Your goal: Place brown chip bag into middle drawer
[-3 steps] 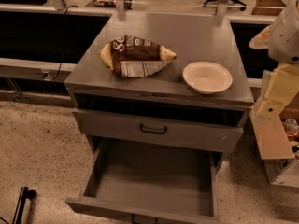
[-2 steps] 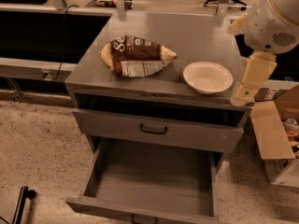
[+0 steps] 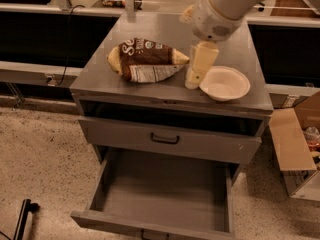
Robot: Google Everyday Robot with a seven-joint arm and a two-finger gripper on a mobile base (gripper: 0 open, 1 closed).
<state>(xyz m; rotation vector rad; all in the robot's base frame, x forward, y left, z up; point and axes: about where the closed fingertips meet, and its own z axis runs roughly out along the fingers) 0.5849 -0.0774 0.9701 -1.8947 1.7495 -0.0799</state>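
Note:
The brown chip bag (image 3: 147,60) lies on the left half of the grey cabinet top (image 3: 160,26), dark brown with white lettering and tan ends. My gripper (image 3: 194,80) hangs from the white arm that comes in from the upper right. It points down just right of the bag's right end, between the bag and the white bowl (image 3: 225,82), well above the top. The middle drawer (image 3: 160,191) is pulled out at the cabinet's bottom, with a bare grey floor and low walls.
A shut grey drawer with a black bar handle (image 3: 165,139) sits above the open one. An open slot runs under the cabinet top. A cardboard box (image 3: 295,144) stands on the floor at the right. A black object (image 3: 22,219) lies at the lower left.
My arm and gripper have swung left from the cabinet's right side, over the bowl, to just right of the bag. The bag, bowl and drawer lie as before.

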